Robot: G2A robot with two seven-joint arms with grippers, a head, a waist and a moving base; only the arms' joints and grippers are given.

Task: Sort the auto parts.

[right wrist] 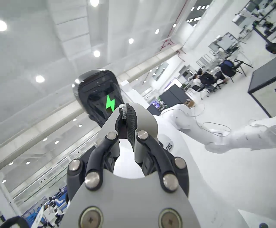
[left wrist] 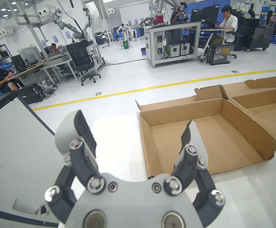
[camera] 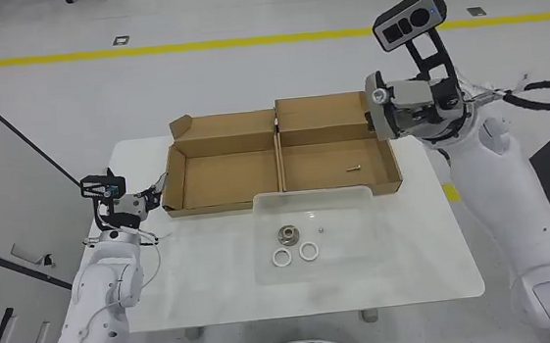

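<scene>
**Left hand free, right hand holding a screw**

My left hand (camera: 152, 197) is held well above the left edge of the table (camera: 411, 268), just beside the outer wall of the left box (camera: 221, 176). In its wrist view, my left hand (left wrist: 134, 121) is spread wide with nothing between the fingers, and it points toward the near left corner of that box (left wrist: 215, 138). The box is plain brown cardboard with a bare floor.

A clear tray (camera: 345, 244) rests on the table in front of the two boxes, touching their near walls. In it lie a metal gear (camera: 287, 235) and, nearer to me, two white rings (camera: 282, 258) side by side. There is also a tiny pale bit by the gear that I cannot make out.

The right box (camera: 314, 163) stands against the left one, sharing a wall. A loose screw (camera: 353, 168) lies on its floor toward the near side.

My right hand (camera: 376, 115) is raised above the far right corner of that box. My right hand (right wrist: 124, 112) is pressed together on a small screw (right wrist: 123, 111), pinched at the very fingertips.
</scene>
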